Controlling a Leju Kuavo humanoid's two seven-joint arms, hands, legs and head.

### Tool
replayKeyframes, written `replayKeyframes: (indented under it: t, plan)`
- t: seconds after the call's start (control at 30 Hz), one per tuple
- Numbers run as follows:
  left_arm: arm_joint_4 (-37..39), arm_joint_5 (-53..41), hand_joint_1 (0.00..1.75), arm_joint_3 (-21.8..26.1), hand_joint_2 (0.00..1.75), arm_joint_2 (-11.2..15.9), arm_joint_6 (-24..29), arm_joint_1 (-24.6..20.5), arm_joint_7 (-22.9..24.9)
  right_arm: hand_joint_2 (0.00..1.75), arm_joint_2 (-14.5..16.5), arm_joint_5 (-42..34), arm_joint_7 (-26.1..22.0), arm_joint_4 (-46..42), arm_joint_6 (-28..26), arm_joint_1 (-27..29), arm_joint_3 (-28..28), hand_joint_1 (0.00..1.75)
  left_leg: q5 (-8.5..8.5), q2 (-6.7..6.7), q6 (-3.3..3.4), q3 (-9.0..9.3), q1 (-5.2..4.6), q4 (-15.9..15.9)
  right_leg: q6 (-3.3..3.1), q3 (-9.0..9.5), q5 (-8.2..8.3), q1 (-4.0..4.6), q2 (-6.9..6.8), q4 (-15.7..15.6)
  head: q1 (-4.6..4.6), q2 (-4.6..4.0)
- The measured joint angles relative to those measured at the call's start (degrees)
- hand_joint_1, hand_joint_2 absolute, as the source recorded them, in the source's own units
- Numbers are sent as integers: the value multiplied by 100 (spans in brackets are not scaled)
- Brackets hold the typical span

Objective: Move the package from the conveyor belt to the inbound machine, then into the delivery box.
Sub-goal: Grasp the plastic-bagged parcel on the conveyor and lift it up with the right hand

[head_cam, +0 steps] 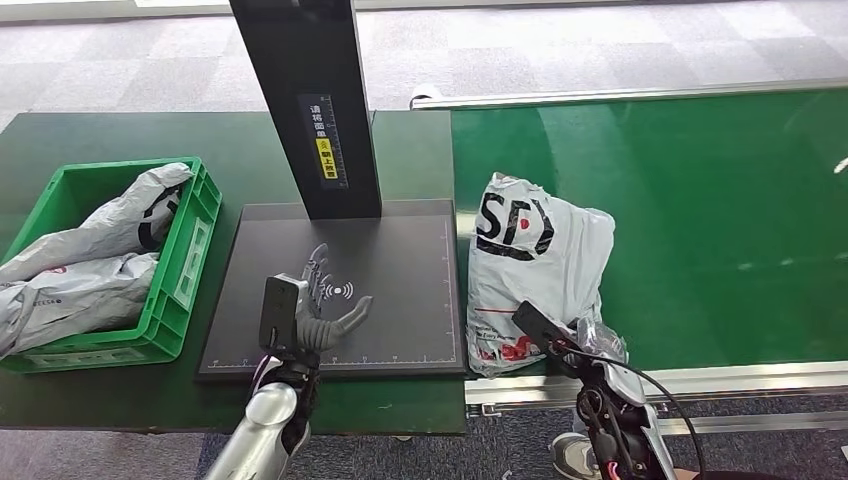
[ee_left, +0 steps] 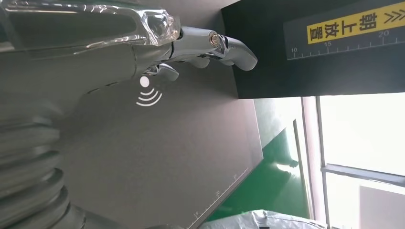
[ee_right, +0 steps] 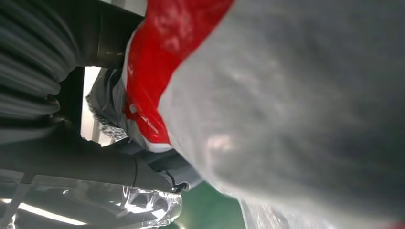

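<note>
A grey package (head_cam: 535, 268) lies at the near left end of the green conveyor belt (head_cam: 720, 220), its left edge touching the inbound machine (head_cam: 400, 290), as the right hand (head_cam: 590, 345) closes on its near end, fingers hidden beneath the plastic; the grip cannot be judged. The left hand (head_cam: 322, 305) hovers spread and empty over the scan plate. Pickup looks underway; next, a short carry left, clear of the upright column (head_cam: 310, 100). The green delivery box (head_cam: 190, 260), already holding bags, waits far left

The left hand (ee_left: 143, 43) reaches over the dark scanner plate (ee_left: 162, 143) with its fingers (ee_left: 229, 47) apart. A black post (ee_left: 296, 71) has a yellow label (ee_left: 356, 26).
</note>
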Motion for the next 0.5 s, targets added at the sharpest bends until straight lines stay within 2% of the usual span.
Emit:
replayKeyframes:
  t: [0.13, 0.5]
  plan:
    - [-5, -29, 0, 9, 175, 0, -3, 54, -2, 175, 67, -262, -273, -131, -280, 13, -90, 175, 0, 2, 0, -1, 1, 0, 0, -2, 0, 1, 1, 0, 0, 2]
    - [-7, -39, 0, 72, 175, -1, -3, 87, -7, 175, 148, -360, -371, -245, -343, 24, -162, 175, 0, 0, 0, -2, 0, 0, 0, -2, 0, 0, 0, 0, 1, 1]
